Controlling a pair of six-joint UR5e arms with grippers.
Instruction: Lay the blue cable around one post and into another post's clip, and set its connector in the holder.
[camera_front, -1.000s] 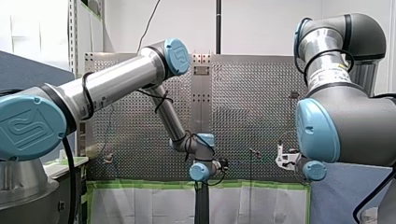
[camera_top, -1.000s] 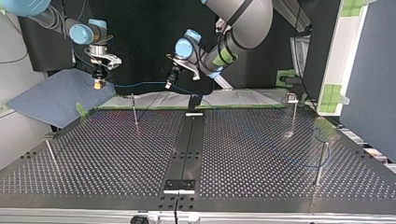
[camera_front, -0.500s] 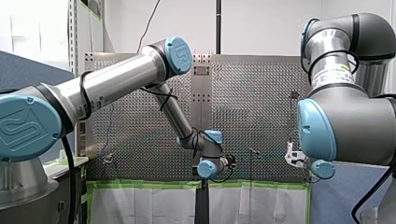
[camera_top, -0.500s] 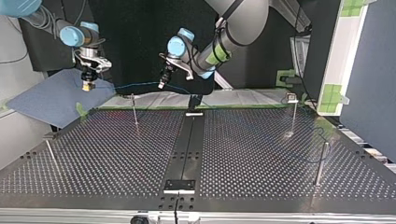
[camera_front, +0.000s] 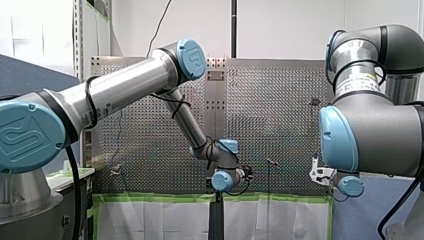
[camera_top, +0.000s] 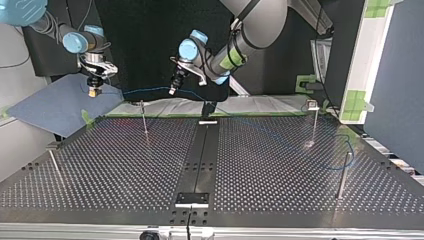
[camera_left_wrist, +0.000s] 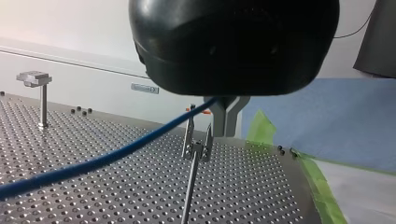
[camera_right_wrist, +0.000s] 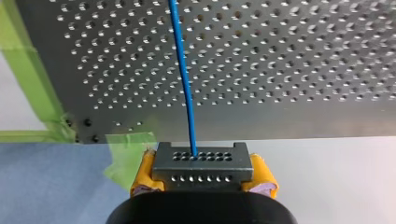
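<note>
Claws number two, one on each of the two arms, and both hang above the edge of the perforated worktop (camera_top: 125, 170) nearest the arms. The right claw (camera_right_wrist: 203, 179) has its two yellow pads (camera_right_wrist: 144, 175) pressed against the sides of one grey connector (camera_right_wrist: 202, 158), gripping it just past the worktop's edge, over a blue cloth (camera_top: 55, 105). A single blue cable (camera_left_wrist: 116, 153) leaves the connector's face and spans the air to the left claw (camera_top: 173, 90), whose metal fingers (camera_left_wrist: 225, 119) sit narrow, pinched around the cable partway along it. From there the cable drops to the worktop and crosses it toward the top view's right. Four thin posts stand on the worktop in the top view. A far-left post (camera_top: 144, 117) rises below the span between the two claws. A near-left post (camera_top: 54, 167) stands well apart by the view's left edge. A far-right post (camera_top: 314, 125) carries a small block on top. The cable bends in a loop close by a near-right post (camera_top: 342, 175); whether it touches that post cannot be told. One black strip (camera_top: 200, 155) divides the worktop down its middle. Green tape (camera_right_wrist: 28, 70) lines the worktop's edge beside the right claw.
</note>
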